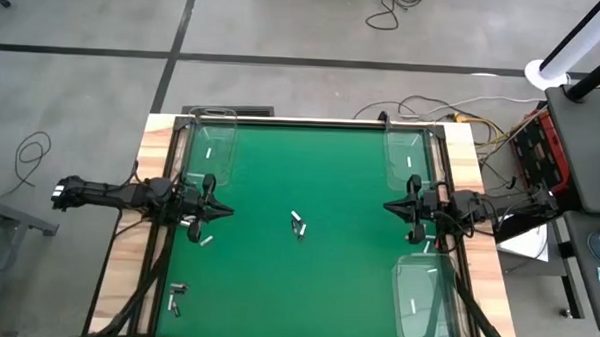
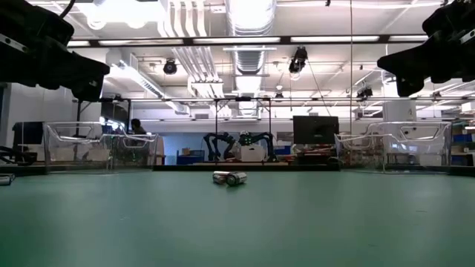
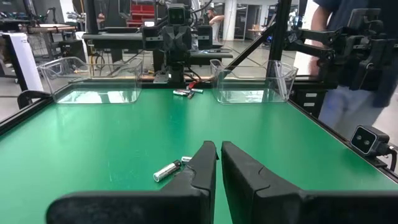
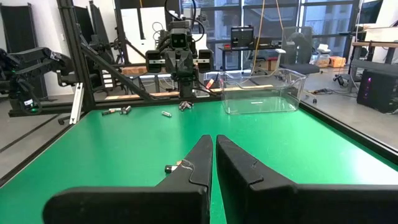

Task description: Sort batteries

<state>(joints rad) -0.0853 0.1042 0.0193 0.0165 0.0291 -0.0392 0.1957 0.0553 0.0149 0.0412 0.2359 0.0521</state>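
The left gripper (image 1: 221, 212) hovered at the mat's left edge, fingers pressed together on nothing; the right gripper (image 1: 387, 206) mirrored it at the right edge, likewise closed and empty. The middle batteries (image 1: 298, 226) lay between them, at about three o'clock from the left gripper, long axes seemingly slanted. Nearer lay a stray battery (image 1: 205, 239), at seven o'clock. Open green mat (image 1: 306, 279) surrounded both.

Matt green, clear plastic, shiny metal

We see a matt green mat (image 1: 306, 269), glossy clear plastic trays (image 1: 420, 293), silvery metal batteries (image 1: 298, 225), pale wooden table edge (image 1: 128, 233).
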